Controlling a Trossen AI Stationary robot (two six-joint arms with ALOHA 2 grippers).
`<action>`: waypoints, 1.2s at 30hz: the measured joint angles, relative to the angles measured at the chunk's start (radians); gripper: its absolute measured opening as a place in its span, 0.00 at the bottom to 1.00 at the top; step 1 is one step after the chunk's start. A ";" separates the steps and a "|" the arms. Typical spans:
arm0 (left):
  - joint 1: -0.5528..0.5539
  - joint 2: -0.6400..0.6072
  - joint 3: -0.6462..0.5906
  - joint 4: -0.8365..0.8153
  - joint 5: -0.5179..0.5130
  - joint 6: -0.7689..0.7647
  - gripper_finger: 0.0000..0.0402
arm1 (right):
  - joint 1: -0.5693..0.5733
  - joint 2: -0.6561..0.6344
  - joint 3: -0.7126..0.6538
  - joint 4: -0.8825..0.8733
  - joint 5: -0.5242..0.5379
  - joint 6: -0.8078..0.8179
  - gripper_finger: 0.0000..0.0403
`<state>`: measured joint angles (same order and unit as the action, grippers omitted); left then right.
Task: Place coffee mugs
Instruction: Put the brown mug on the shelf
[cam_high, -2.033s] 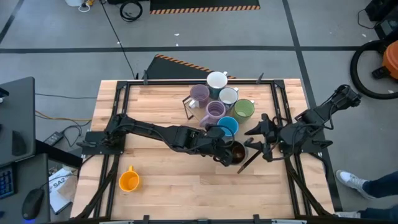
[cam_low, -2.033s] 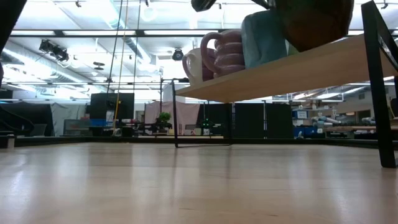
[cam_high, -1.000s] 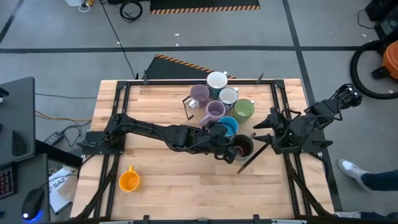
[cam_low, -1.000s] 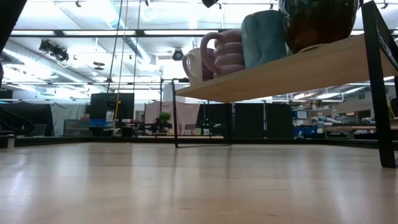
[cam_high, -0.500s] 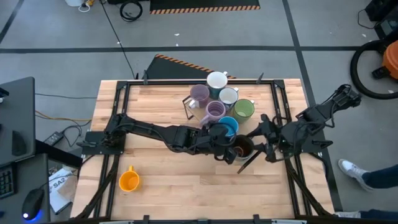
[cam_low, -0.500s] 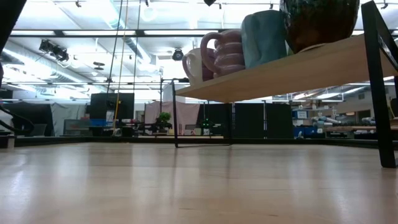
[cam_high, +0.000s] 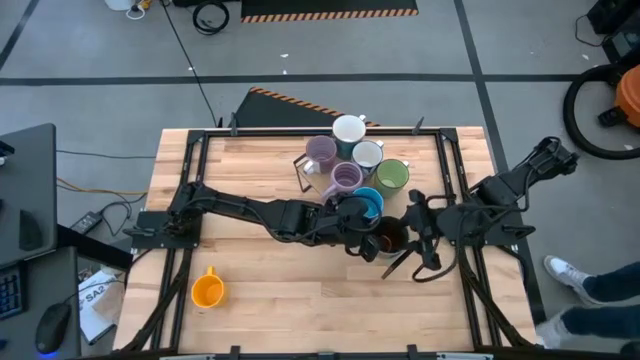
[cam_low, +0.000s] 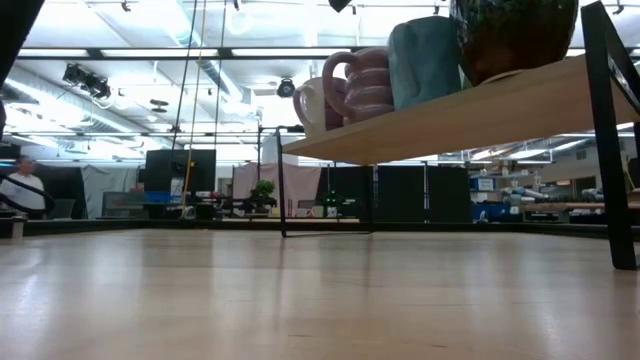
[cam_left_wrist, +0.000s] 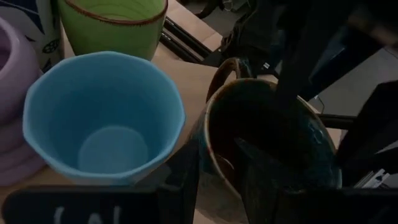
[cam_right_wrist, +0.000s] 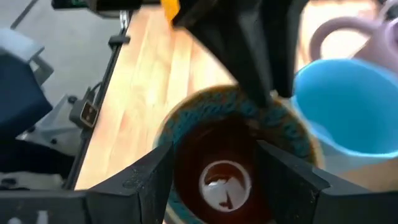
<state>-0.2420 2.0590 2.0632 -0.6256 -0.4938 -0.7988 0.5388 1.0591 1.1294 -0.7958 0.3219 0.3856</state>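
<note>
Seven mugs stand in two staggered rows on a raised wooden shelf (cam_low: 450, 115): white (cam_high: 349, 130), lavender (cam_high: 320, 152), white (cam_high: 367, 155), lavender (cam_high: 346, 178), green (cam_high: 392, 176), blue (cam_high: 366, 203) and dark brown (cam_high: 388, 238) at the near end. The dark mug stands upright on its base (cam_low: 510, 35). My left gripper (cam_left_wrist: 217, 155) is slightly open, one finger inside the dark mug (cam_left_wrist: 267, 124) and one outside, beside the blue mug (cam_left_wrist: 102, 118). My right gripper (cam_right_wrist: 214, 155) is about half open just right of the dark mug (cam_right_wrist: 217, 162). An orange mug (cam_high: 207, 290) stands on the table at the near left. My left gripper comes at the dark mug from above, its fingers on either side of the rim wall (cam_left_wrist: 208, 155) on the side facing the blue mug. A gap shows between the inner finger (cam_left_wrist: 261, 180) and the wall. I cannot tell whether the outer finger touches it.
The shelf rests on a black wire frame (cam_high: 300, 170) with a slanting leg (cam_high: 400, 262) near the dark mug. Black rails (cam_high: 190, 180) run along the table's left and right sides. Bare tabletop (cam_high: 300, 300) lies at the near middle.
The dark mug, earlier held tilted above the shelf, now stands upright on its near end and has kept still. My right gripper has moved toward the table's near edge, up to the dark mug, and stays about half open.
</note>
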 joint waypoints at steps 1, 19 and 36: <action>0.000 0.000 0.000 0.000 0.000 0.003 0.26 | 0.000 0.009 0.000 -0.010 -0.003 0.008 0.57; 0.003 -0.009 0.000 0.032 0.032 0.082 0.26 | -0.087 0.025 0.004 -0.113 -0.114 0.201 0.57; 0.001 -0.039 0.000 -0.030 0.166 0.158 0.26 | -0.132 0.104 0.045 -0.156 -0.150 0.111 0.57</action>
<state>-0.2406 2.0205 2.0628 -0.6552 -0.3281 -0.6410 0.4070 1.1634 1.1744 -0.9521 0.1716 0.4970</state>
